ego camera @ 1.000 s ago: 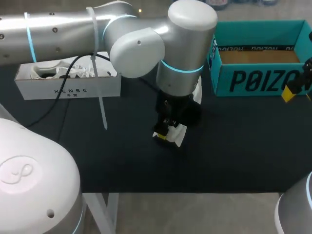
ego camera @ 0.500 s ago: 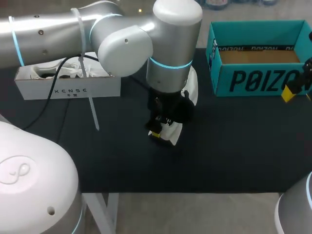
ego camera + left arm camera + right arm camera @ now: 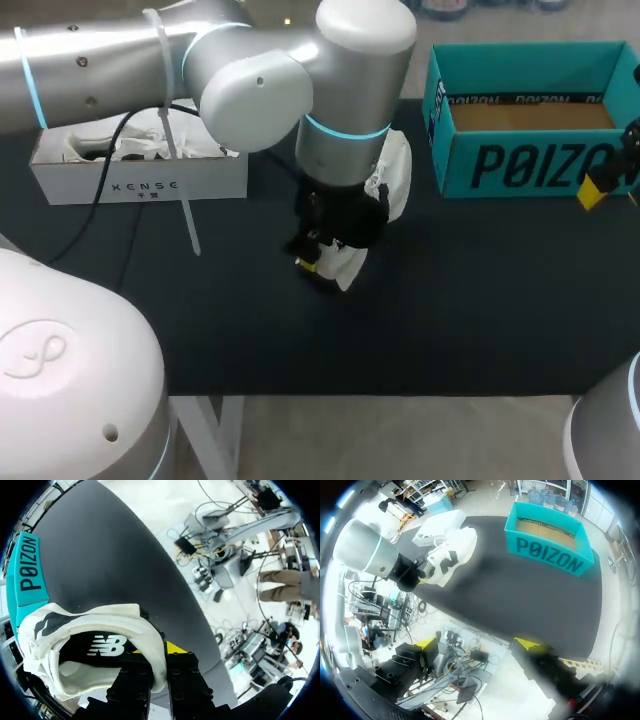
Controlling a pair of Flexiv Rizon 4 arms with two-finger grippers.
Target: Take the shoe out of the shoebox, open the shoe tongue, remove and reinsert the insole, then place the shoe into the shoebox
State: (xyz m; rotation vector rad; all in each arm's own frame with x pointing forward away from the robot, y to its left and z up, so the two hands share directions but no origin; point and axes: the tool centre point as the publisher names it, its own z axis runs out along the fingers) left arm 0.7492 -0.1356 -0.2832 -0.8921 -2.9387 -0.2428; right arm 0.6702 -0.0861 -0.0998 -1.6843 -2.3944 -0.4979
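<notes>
Left gripper [image 3: 318, 262] clamps white sneaker [image 3: 393, 172] by heel collar, mid-table. Teal shoebox [image 3: 520, 165] at sneaker's two o'clock. Right gripper [image 3: 477, 644] wide, empty. Risk: thin collar pinch slips, so sneaker twists or drops.

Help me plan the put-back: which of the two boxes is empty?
The teal box: its brown floor lies bare. The white box, near the table's left end, holds something white and crumpled.
</notes>
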